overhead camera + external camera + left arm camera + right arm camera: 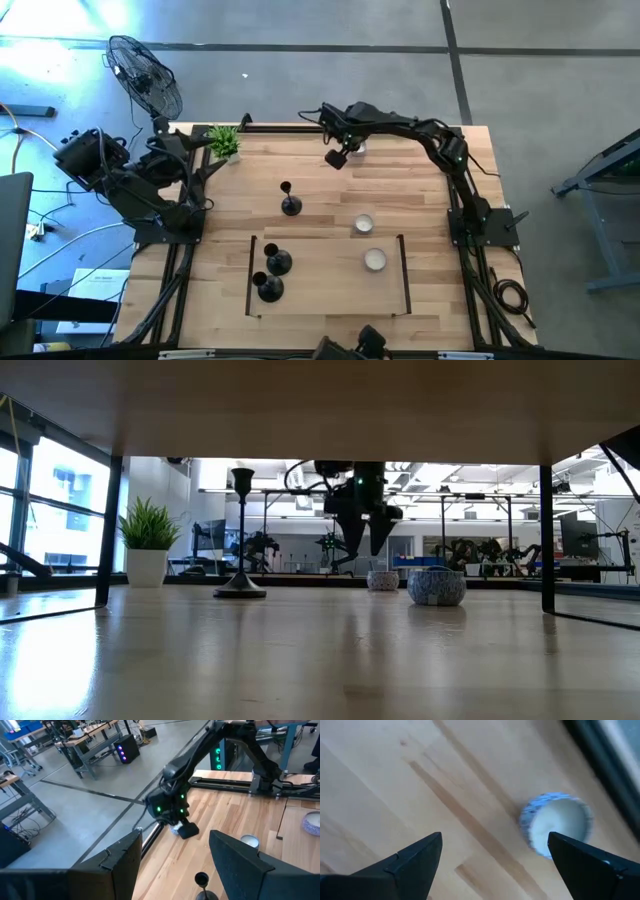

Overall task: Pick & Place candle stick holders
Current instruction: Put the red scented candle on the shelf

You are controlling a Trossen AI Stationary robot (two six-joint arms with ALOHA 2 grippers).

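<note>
Where pale wood grain runs, slender black candlestick holder, round glazed bowl

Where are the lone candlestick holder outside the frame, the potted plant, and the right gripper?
candlestick holder [290, 206], high view, round base.
potted plant [147, 526], low view, green leaves.
right gripper [495, 865], right wrist view, midway between the open fingers.

The wooden tabletop carries three black holders, three small bowls and a plant.
</note>
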